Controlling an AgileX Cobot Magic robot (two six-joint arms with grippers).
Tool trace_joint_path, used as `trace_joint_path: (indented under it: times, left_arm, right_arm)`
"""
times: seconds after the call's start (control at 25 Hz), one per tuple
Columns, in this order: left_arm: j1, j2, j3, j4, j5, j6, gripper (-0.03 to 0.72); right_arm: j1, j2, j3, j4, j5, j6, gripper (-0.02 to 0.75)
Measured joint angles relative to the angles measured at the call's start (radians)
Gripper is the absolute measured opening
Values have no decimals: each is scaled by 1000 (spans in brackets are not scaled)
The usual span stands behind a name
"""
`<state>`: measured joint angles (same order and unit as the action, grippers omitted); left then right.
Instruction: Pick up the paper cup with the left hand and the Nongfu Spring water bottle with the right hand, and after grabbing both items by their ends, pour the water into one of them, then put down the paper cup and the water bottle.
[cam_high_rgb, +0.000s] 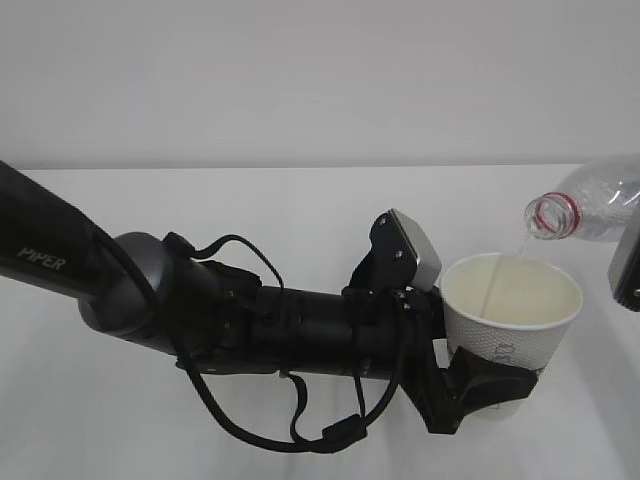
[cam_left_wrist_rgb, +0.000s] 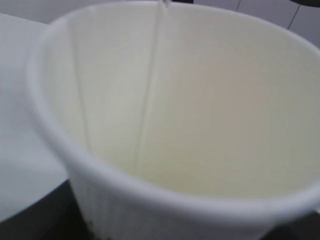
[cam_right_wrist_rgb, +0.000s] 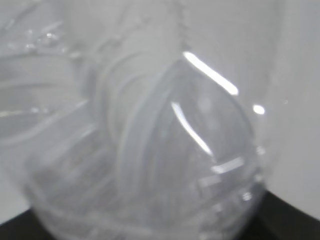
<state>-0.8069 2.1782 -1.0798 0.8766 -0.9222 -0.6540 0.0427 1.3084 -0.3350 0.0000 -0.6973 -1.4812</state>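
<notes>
Above the paper cup (cam_high_rgb: 512, 305), the Nongfu Spring water bottle (cam_high_rgb: 590, 200) pours water (cam_high_rgb: 492, 285); left hand (cam_high_rgb: 480, 385) grasps the flimsy, crushable cup's base, right hand (cam_high_rgb: 626, 272) the slippery bottle's end.

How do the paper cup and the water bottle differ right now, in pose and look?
The paper cup stands upright, mouth up; the water bottle is tipped, mouth down over the cup's rim. The cup is opaque white with a cream inside; the bottle is clear ribbed plastic with a red neck ring. The cup takes in a thin stream of water; the bottle lets it out. Both are held off the table.
</notes>
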Motion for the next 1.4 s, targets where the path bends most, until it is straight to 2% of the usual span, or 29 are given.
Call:
trace_joint_path:
  times: [1.4]
  left_arm:
    - [0, 0, 0, 0, 0, 0, 534]
  right_arm:
    - [0, 0, 0, 0, -16, -16, 462]
